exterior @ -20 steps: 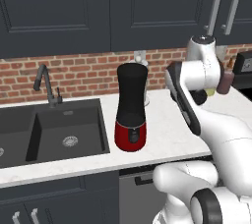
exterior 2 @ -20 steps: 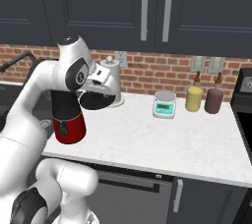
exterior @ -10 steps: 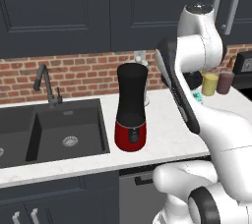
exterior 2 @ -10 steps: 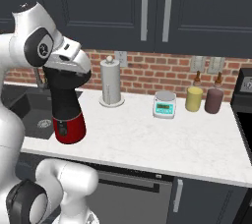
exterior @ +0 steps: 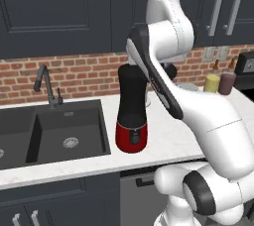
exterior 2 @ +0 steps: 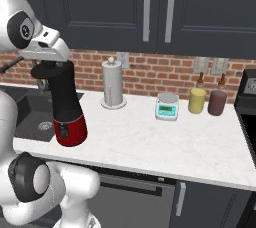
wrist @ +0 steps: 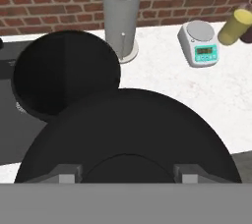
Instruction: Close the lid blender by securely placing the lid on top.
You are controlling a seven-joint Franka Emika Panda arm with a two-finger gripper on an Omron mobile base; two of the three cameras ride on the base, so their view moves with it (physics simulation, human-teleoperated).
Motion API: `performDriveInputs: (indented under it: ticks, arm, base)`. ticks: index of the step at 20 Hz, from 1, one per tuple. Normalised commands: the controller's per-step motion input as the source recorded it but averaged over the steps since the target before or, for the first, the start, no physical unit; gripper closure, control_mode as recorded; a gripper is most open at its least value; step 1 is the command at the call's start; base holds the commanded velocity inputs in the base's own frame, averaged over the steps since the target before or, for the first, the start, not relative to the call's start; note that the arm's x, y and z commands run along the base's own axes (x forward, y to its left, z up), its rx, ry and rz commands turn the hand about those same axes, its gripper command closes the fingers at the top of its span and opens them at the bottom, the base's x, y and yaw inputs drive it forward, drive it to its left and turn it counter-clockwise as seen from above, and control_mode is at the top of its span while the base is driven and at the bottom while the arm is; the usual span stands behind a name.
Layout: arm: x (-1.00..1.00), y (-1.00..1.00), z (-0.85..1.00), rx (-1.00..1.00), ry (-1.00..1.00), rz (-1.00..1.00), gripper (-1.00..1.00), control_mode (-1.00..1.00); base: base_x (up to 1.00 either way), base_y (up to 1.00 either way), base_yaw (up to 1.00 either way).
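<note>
Lid (wrist: 128,134) clamped in your gripper (wrist: 129,175), fingertips buried, above the blender (exterior 2: 66,103), jar mouth half-hidden.

lid (wrist: 128,134) near the tool, likely held | blender (wrist: 64,73) mouth open beyond

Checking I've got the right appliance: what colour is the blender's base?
Dark red, under a matte black jar; the blender shows it best in the right base view.

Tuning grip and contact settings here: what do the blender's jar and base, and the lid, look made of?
Blender: the jar looks like matte black plastic, showing no glare; the base looks like smooth dark red plastic, with no bright highlights. Lid: flat matte black, probably plastic or rubber; no texture tells which.
</note>
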Motion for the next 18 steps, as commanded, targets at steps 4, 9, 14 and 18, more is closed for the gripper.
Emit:
performDriveInputs:
  ticks: [4, 9, 14, 18]
  arm:
    - [0.46, 0.33, -0.4, 0.0, -0.07, 0.11, 1.0, -1.0]
    - [0.5, 0.18, -0.01, 0.01, -0.03, 0.07, 1.0, -1.0]
    - [0.67, 0.1, 0.0, 0.0, 0.0, 0.02, 1.0, -1.0]
    - [0.63, 0.02, -0.03, 0.0, 0.0, 0.0, 1.0, -1.0]
  base:
    - [0.0, 0.0, 0.0]
    - [0.0, 0.0, 0.0]
    - [0.0, 0.0, 0.0]
    - [0.0, 0.0, 0.0]
